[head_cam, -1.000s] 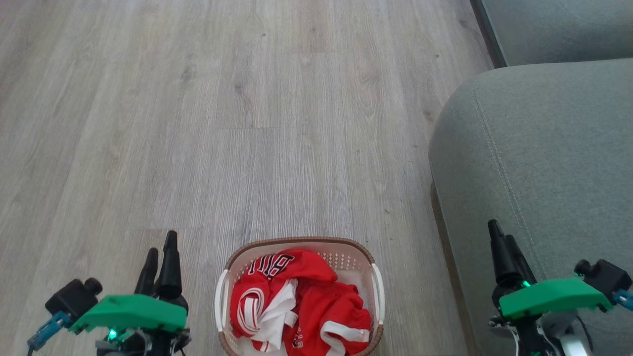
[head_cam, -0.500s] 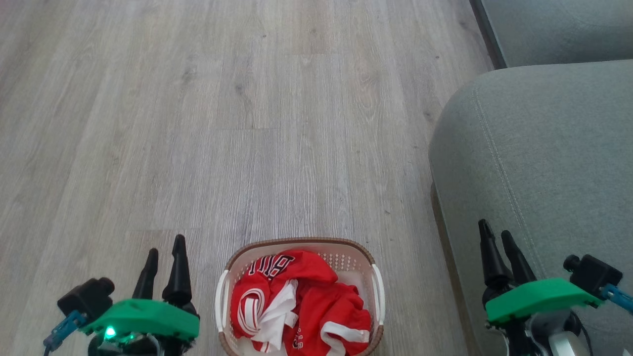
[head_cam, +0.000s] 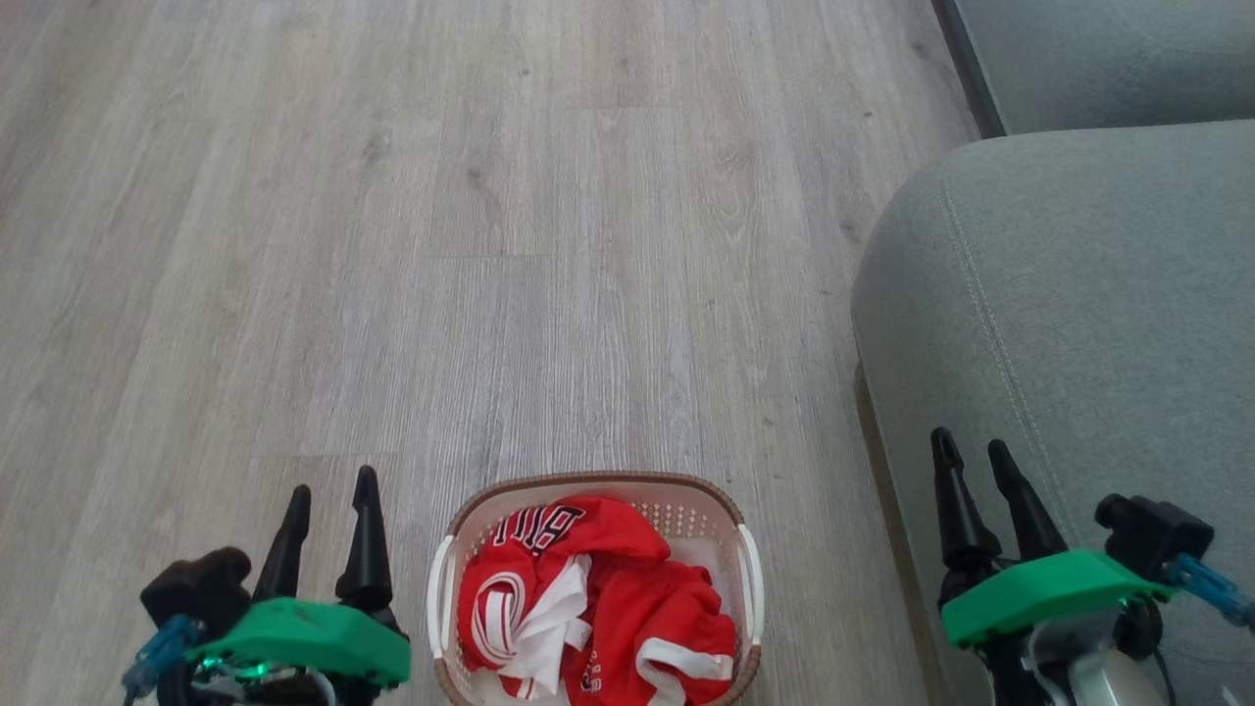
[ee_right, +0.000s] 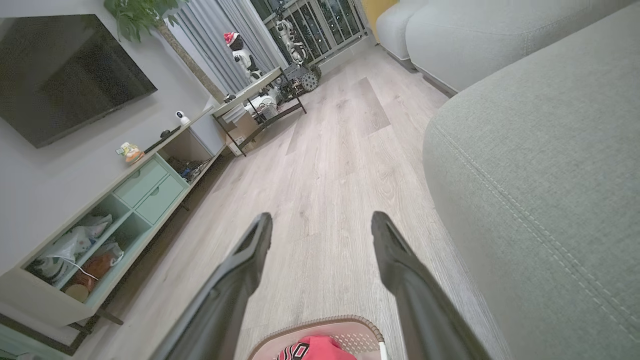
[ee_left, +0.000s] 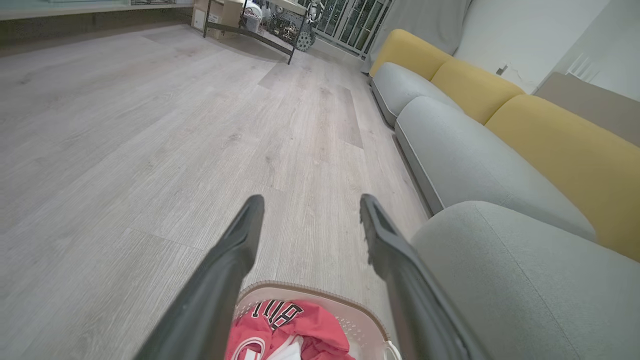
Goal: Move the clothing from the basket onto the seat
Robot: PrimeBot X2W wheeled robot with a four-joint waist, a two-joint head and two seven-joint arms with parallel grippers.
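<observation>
Left gripper (head_cam: 332,482) and right gripper (head_cam: 970,441): long tapered black fingers (head_cam: 366,549), green covers (head_cam: 304,639), black camera blocks (head_cam: 1147,529), blue connectors (head_cam: 1211,585).

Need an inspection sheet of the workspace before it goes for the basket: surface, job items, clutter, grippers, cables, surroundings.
surface: pale wood-plank floor; the basket stands on it.
job's things: red clothing heaped in the basket; none on the grey-green seat at the robot's right.
clutter: nothing seen.
grippers: left gripper and right gripper open, empty, flanking the basket, touching nothing.
cables: blue lead at the right wrist, another at the left.
surroundings: television, shelf unit, yellow back cushions.
</observation>
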